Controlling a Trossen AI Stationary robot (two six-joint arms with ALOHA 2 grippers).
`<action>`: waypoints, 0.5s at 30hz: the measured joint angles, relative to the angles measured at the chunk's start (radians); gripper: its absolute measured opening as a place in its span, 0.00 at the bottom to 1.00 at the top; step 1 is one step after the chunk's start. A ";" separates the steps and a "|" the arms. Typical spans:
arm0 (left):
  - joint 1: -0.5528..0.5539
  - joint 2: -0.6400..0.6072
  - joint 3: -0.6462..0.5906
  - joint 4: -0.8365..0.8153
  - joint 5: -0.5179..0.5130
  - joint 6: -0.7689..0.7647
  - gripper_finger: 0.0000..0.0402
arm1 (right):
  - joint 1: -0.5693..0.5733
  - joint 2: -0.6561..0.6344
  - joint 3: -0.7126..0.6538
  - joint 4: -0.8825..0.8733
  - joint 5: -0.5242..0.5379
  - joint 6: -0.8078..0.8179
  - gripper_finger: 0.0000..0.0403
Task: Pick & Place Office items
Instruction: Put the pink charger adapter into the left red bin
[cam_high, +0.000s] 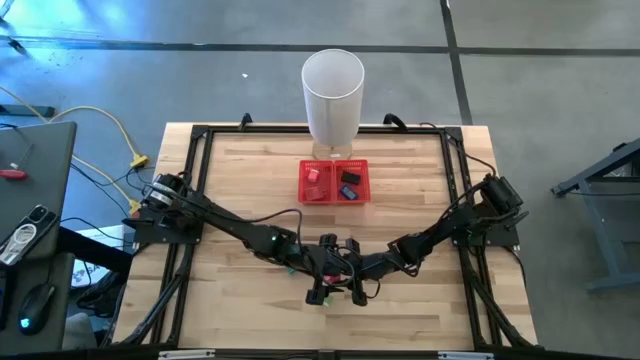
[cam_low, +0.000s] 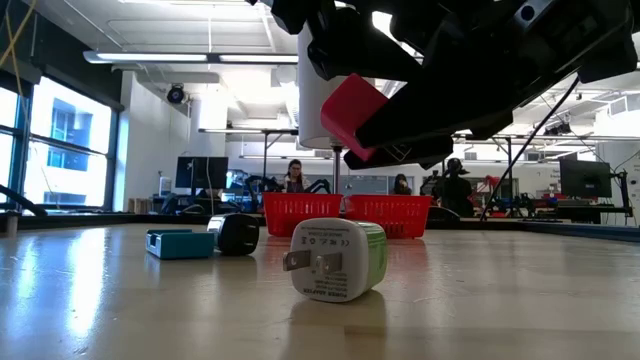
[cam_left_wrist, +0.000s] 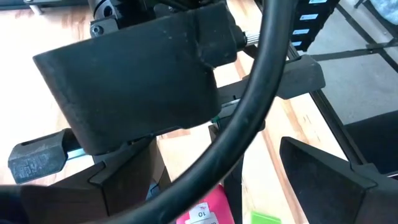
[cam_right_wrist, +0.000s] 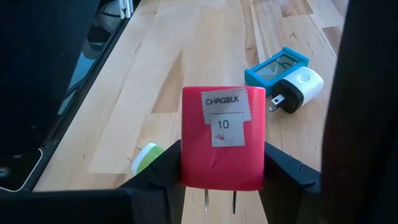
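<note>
The right gripper clasps the pink charger block by its flat sides, above the table near its front edge, beside the wide-open left gripper; it seems light, stiff and rather slippery, so smooth flat sides suit best.

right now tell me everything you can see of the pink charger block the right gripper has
The pink charger block is a small, smooth, plastic-looking block with rounded edges. A white label on its face reads CHRGBLK, with 10 below. Two metal prongs stick out of one end. The right gripper clamps it on two opposite sides and holds it in the air, clear of the wooden table; only the fingers touch it.
</note>
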 joint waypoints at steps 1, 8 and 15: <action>0.000 0.000 0.000 0.001 0.000 0.000 0.82 | 0.000 0.000 0.000 0.000 0.000 -0.001 0.36; 0.000 0.000 0.000 0.003 -0.002 0.001 0.82 | 0.005 0.000 0.000 -0.003 0.002 -0.004 0.36; 0.000 0.000 0.001 0.016 -0.005 0.003 0.82 | 0.006 0.001 0.000 -0.005 0.006 0.003 0.36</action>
